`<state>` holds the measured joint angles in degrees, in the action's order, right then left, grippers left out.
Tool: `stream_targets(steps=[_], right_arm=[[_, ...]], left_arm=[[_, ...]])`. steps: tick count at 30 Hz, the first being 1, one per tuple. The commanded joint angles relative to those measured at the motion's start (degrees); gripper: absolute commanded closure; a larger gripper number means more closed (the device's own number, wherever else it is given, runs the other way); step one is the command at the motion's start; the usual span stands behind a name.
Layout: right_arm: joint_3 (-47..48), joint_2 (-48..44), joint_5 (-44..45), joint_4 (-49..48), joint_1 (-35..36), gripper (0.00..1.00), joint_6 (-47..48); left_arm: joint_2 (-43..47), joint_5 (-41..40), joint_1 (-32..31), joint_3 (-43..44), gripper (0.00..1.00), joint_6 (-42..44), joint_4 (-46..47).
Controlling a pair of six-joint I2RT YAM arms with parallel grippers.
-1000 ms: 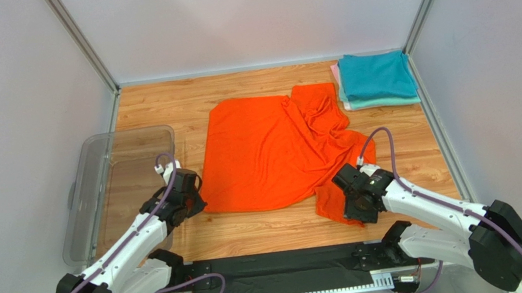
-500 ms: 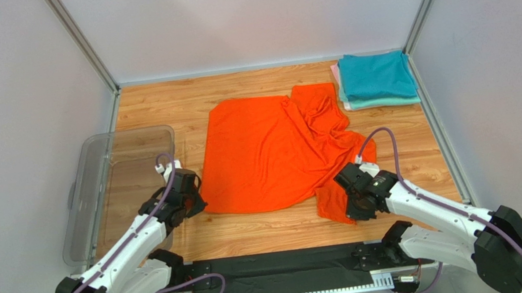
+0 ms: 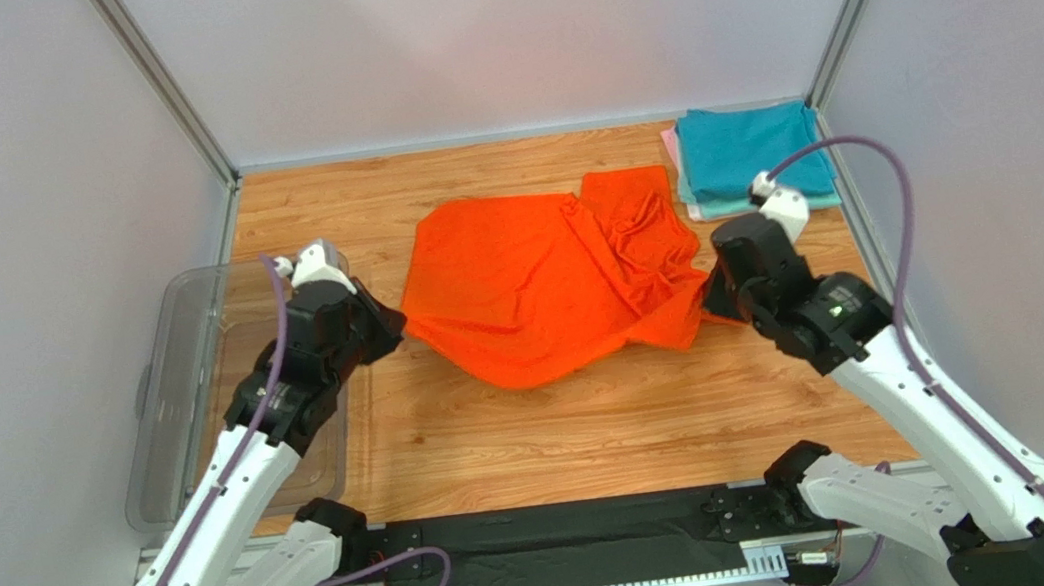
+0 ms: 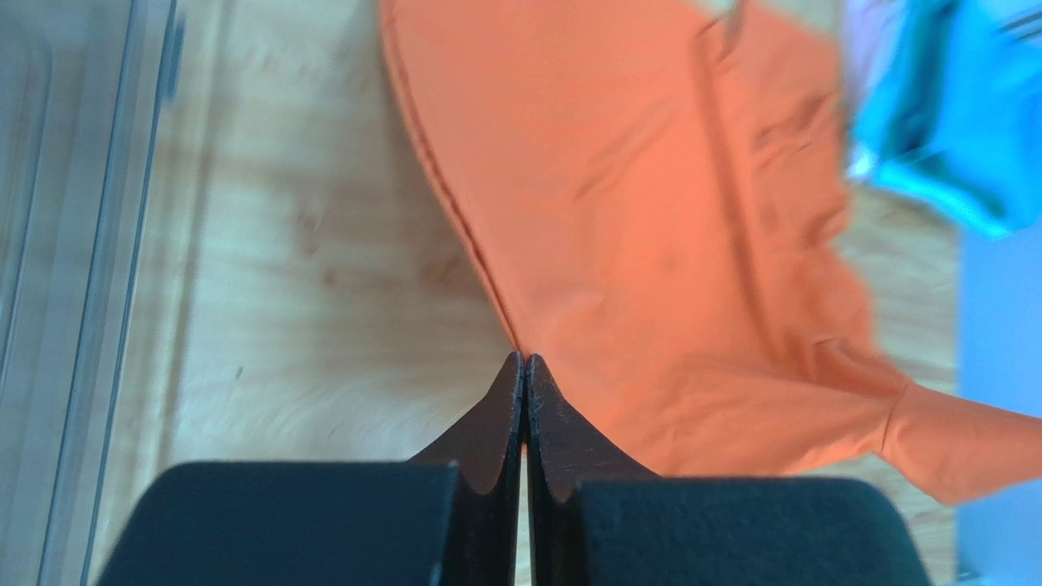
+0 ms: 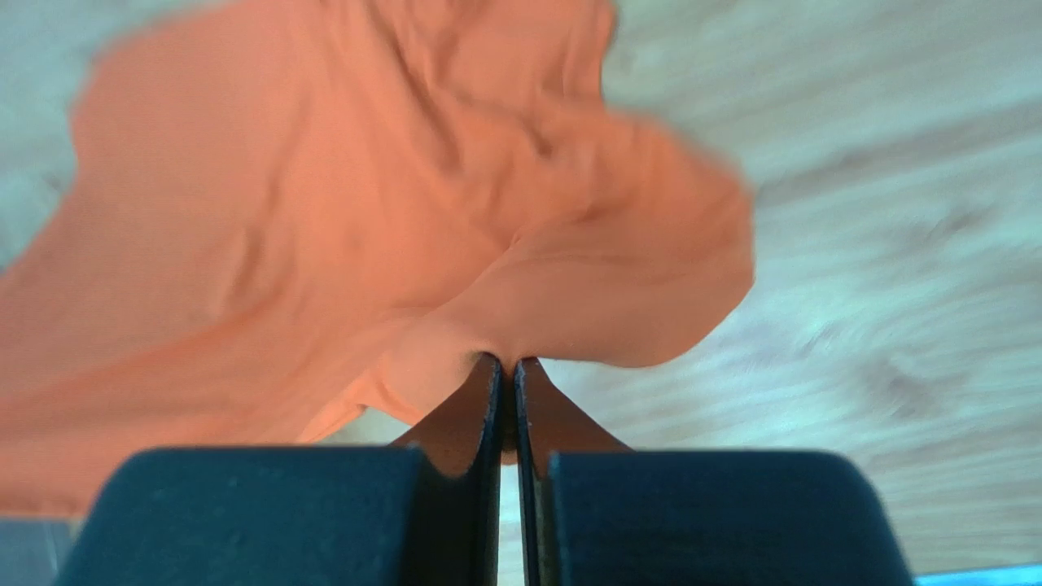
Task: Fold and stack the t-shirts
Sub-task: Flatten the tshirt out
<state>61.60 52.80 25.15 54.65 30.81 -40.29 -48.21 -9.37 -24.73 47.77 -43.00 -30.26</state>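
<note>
The bright orange fabric t-shirt (image 3: 542, 283) lies rumpled across the middle of the wooden tabletop (image 3: 576, 422), its near edge held up at both ends and sagging between them. The left gripper (image 4: 522, 360) is pinched tight on the left hem corner. The right gripper (image 5: 505, 363) is clamped on a bunched fold at the right (that wrist view is blurred, so it may be sleeve or hem). A stack of folded t-shirts (image 3: 753, 157) sits in the far right corner, teal on top, mint green beneath, pale pink edging its left. A clear plastic tub (image 3: 171, 400) lies along the left edge.
</note>
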Motion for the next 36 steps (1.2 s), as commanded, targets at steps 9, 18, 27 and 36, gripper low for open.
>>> stream_targets(steps=[9,18,27,36], right_arm=[[34.52,-0.68,11.16,5.02,-1.72,1.00,17.95],[58.44,-1.64,4.74,6.34,-1.72,1.00,24.90],[68.65,-1.73,-2.82,5.82,-1.72,1.00,28.25],[59.18,2.65,5.78,-0.15,-1.63,0.99,33.08]], left_arm=[[0.30,-0.56,0.12,27.96,1.00,6.44,-1.54],[3.29,3.56,0.12,48.54,1.00,8.02,-6.47],[4.00,10.68,0.12,59.46,1.00,7.67,-10.25],[-0.22,2.70,0.12,51.91,1.00,10.04,-10.70]])
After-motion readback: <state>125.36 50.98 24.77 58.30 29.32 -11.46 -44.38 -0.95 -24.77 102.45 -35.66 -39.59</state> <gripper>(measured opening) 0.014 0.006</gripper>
